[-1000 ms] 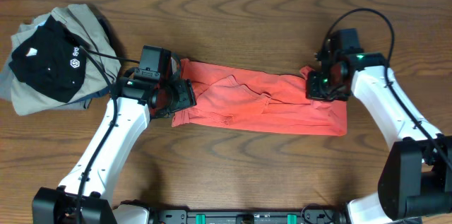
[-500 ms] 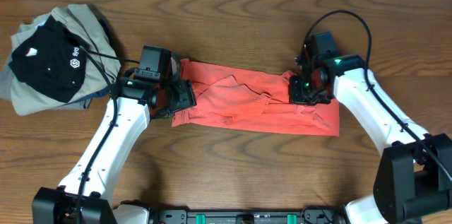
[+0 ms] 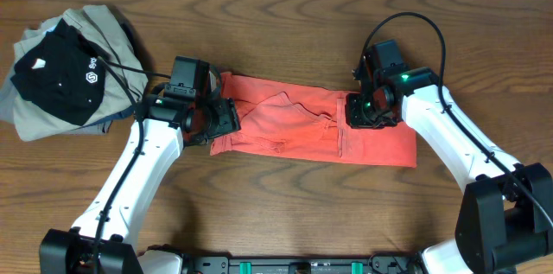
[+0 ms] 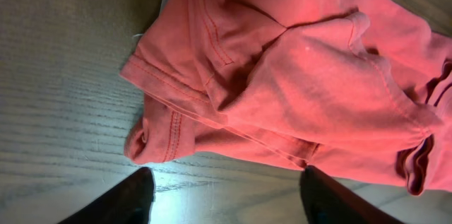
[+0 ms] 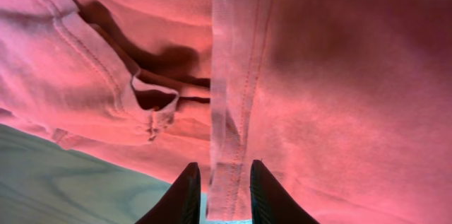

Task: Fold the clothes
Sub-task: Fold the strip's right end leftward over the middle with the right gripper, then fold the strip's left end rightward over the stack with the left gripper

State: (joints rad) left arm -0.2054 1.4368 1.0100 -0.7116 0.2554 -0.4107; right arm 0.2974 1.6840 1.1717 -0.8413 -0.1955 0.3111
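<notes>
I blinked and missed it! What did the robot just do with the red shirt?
The right end effector slid left, pulling the right end of the coral-red T-shirt over into a fold; whether it has let go is unclear. The left end effector, open at the shirt's left end, and the clothes pile stayed put.

Khaki pc (image 3: 99, 23) mostly hidden under blk top (image 3: 60, 75).
</notes>
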